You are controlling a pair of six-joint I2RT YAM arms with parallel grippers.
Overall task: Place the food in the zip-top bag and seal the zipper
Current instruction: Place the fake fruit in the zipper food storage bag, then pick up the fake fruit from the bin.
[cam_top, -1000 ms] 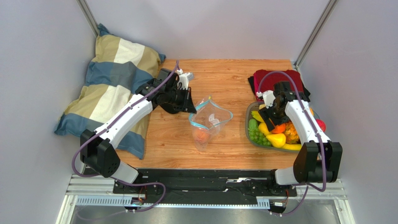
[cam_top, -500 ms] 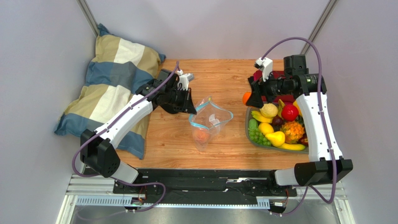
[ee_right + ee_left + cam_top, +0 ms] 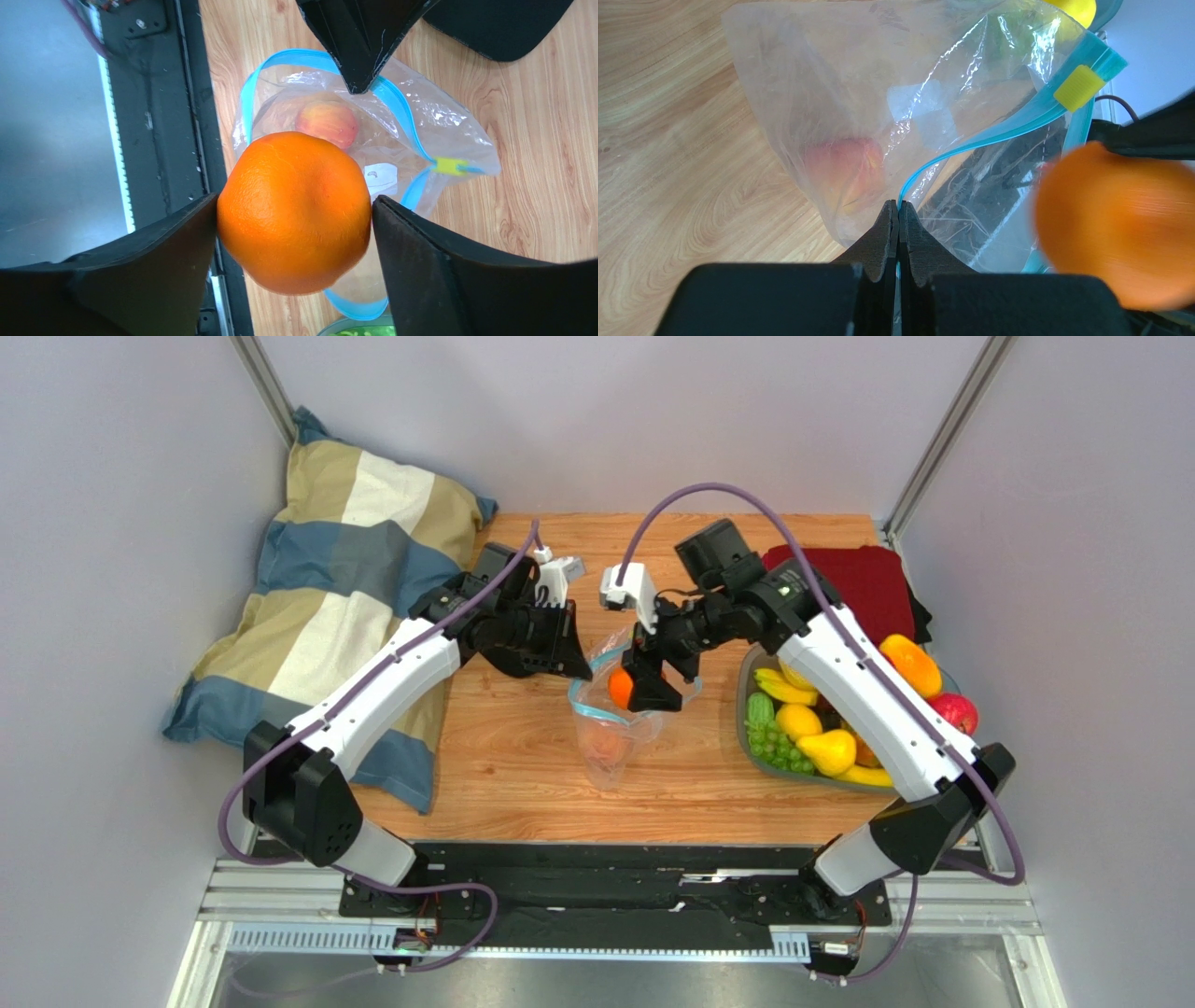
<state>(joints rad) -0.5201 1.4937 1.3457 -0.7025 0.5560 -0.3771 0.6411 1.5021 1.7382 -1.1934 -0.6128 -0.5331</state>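
The bag (image 3: 449, 133) gapes upward, seemingly — orange (image 3: 295, 210) above.

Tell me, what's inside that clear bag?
One peach lies deep in the bag. The orange, held over its mouth, hides part of the inside; nothing else shows through the plastic.

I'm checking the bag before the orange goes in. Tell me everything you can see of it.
The bag is clear, crinkly plastic with a white patch and a light-blue zipper round its mouth, which carries a small yellow tab. It rests on the wooden table with its mouth wide open. The left gripper pinches the rim, shut on it. A peach sits inside. The right gripper holds an orange over the mouth.
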